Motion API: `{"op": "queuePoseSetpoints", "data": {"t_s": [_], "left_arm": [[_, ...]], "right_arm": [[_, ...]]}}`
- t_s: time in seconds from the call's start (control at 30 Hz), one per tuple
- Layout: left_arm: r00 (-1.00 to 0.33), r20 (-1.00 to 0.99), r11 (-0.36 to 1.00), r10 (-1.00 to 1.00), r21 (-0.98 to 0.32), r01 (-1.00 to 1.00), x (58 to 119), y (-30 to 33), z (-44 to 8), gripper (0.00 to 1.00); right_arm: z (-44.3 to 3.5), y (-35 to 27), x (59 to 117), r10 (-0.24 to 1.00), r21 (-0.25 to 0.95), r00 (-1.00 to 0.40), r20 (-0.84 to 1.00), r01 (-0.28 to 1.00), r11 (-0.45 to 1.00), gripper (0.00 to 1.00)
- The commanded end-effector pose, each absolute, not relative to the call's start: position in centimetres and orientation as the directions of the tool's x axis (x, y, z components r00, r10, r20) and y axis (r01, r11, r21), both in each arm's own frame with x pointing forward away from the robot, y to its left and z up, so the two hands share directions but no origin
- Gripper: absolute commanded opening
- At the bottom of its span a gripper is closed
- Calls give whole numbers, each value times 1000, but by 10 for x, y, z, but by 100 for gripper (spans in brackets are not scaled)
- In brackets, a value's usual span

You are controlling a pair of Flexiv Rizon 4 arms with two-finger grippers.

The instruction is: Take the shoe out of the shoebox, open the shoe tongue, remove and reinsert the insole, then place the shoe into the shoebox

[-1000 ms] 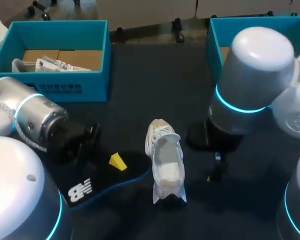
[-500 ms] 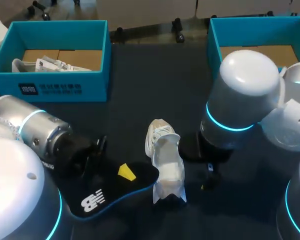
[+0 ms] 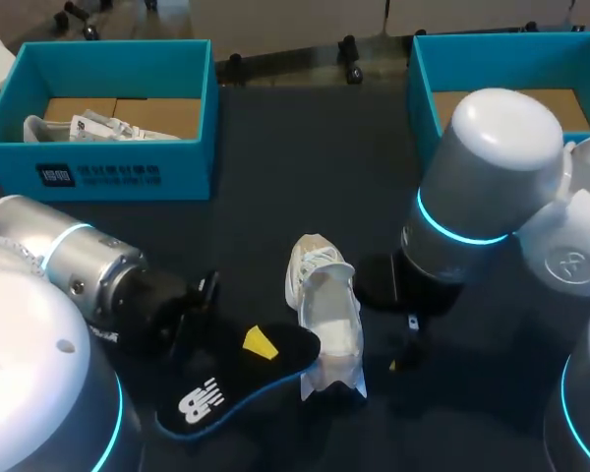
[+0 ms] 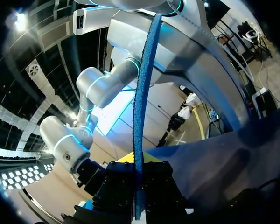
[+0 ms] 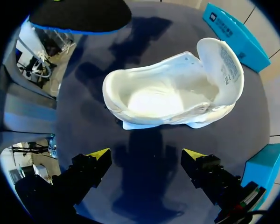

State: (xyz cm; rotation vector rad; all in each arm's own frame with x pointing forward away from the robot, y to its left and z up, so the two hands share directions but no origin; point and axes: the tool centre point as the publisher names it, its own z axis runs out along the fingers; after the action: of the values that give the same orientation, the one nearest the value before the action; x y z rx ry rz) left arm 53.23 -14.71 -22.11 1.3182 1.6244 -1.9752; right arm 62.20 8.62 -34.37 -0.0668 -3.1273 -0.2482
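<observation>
- The white shoe point(image 3: 324, 315) stands upright on its sole on the dark table point(image 3: 305, 167), near the table's middle, outside both boxes.
- In the head view its long axis runs from 12 to 6 o'clock, with the toe at 12 o'clock and the white heel at 6.
- The right wrist view shows the shoe point(image 5: 172, 93) side-on, its tongue lifted up and back toward the toe, leaving the inside open.
- The left gripper point(image 3: 259, 341) sits at the shoe's 8 o'clock, its fingers clamped on the black insole point(image 3: 241, 379).
- The insole's blue-edged length lies from 8 to 2 o'clock, and its far end reaches the shoe's heel side; I cannot tell whether they touch.
- In the left wrist view the insole point(image 4: 144, 93) is seen edge-on, pinched from both sides by the left gripper point(image 4: 139, 163).
- The right gripper point(image 5: 147, 154) hangs at the shoe's 3 o'clock, fingers spread apart, with only bare table between them and the shoe ahead.
- One teal shoebox point(image 3: 118, 177) sits at 10 o'clock on the table, another teal shoebox point(image 3: 423, 79) at 2 o'clock.
</observation>
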Motion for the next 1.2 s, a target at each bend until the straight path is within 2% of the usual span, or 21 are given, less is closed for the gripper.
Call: {"op": "queuePoseSetpoints", "data": {"t_s": [0.03,0.27,0.97,1.2], "left_arm": [[-579,-757,-323,304,-653,685,531,-155,-227,0],[-662,-707,-297,249,-706,643,536,-161,-232,0],[-667,-702,-290,250,-711,641,535,-162,-230,0],[-758,-629,-231,174,-774,590,541,-174,-238,0]], "right_arm": [[-337,88,617,46,151,-999,-4,45,988,100],[-337,93,614,51,164,-999,-5,50,985,100],[-337,94,614,66,170,-998,9,67,983,100],[-337,94,614,66,170,-998,9,67,983,100]]}}
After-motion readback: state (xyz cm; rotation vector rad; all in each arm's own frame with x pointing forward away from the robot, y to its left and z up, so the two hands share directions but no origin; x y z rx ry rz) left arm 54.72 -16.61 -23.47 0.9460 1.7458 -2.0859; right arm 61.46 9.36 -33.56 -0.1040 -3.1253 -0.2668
